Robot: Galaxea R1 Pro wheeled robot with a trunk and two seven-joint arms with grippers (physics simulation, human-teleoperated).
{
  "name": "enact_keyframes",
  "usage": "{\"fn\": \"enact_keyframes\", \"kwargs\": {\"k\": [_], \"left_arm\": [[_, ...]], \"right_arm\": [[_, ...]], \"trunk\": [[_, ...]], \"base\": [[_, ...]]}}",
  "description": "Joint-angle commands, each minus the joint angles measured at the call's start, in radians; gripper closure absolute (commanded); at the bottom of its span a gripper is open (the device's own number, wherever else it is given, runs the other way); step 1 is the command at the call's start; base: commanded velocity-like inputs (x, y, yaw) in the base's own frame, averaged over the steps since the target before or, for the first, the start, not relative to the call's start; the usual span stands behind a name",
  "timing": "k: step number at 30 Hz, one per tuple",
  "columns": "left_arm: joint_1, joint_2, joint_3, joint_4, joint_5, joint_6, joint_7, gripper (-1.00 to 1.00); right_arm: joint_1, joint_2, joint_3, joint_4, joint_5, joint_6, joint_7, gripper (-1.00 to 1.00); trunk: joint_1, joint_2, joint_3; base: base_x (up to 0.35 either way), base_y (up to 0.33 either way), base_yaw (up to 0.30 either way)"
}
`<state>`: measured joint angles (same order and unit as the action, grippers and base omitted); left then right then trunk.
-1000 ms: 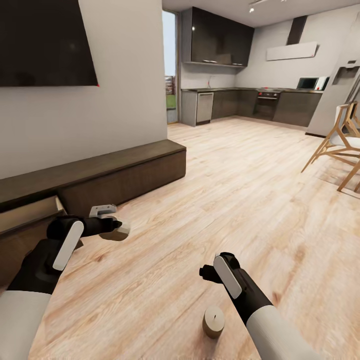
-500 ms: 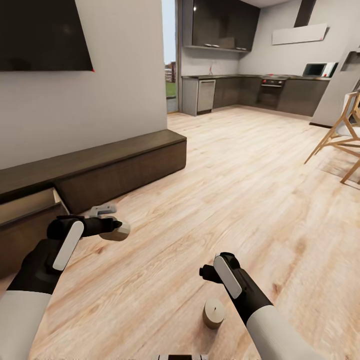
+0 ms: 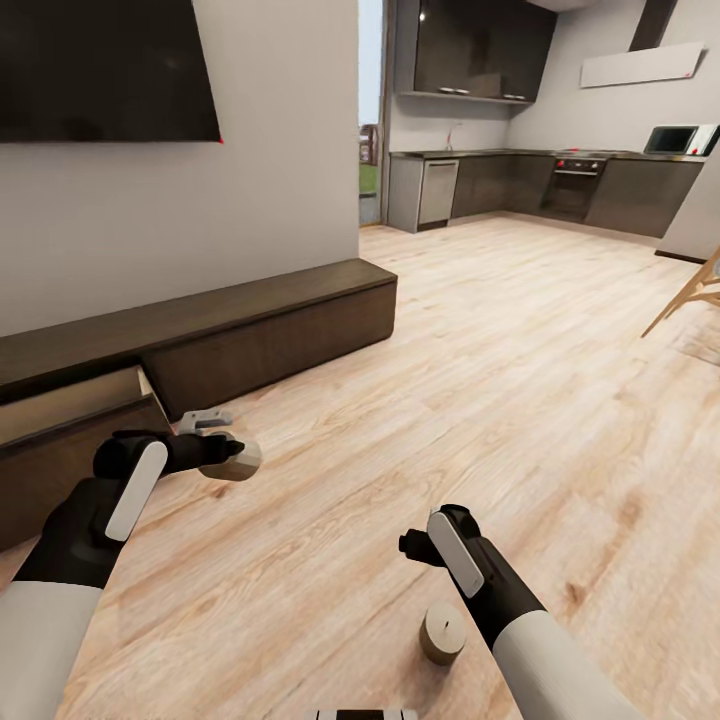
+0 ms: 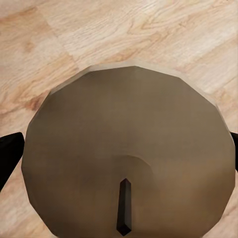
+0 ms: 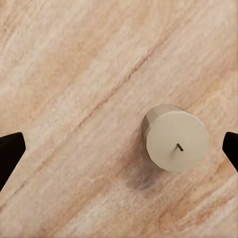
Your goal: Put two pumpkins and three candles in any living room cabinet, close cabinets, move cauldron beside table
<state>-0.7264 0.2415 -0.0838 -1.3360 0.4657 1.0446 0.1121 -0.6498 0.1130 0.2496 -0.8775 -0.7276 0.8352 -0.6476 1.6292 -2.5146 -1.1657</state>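
My left gripper (image 3: 235,458) is clamped on a tan candle (image 4: 129,158) at ten o'clock near the cabinet (image 3: 250,335) (one drawer front pulled out), while my right gripper (image 3: 410,545) hangs spread wide over a second candle (image 5: 174,144) standing on the floor (image 3: 520,380).

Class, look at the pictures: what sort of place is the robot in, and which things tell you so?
Probably an open-plan home: a living room with a wall-mounted television above a long low cabinet, wooden floor, and a fitted kitchen beyond.
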Motion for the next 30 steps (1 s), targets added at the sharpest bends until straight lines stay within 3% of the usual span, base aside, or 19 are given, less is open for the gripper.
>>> {"fn": "enact_keyframes", "kwargs": {"k": [1,10,30], "left_arm": [[-0.001,0.001,-0.002,-0.001,0.011,0.003,0.010,1.00],[-0.001,0.001,-0.002,-0.002,0.011,0.003,0.010,1.00],[-0.001,0.001,-0.002,-0.003,0.011,0.003,0.010,1.00]], "right_arm": [[0.000,0.000,0.002,-0.001,-0.010,0.001,-0.010,-1.00],[-0.001,-0.001,0.001,-0.001,-0.011,0.001,-0.010,-1.00],[0.000,-0.014,-0.015,0.021,-0.008,0.001,-0.020,-1.00]], "trunk": [[0.000,0.000,-0.001],[0.000,0.000,-0.001],[0.009,-0.005,-0.078]], "base": [[0.000,0.000,0.028],[0.000,0.000,0.006],[0.000,0.000,0.000]]}}
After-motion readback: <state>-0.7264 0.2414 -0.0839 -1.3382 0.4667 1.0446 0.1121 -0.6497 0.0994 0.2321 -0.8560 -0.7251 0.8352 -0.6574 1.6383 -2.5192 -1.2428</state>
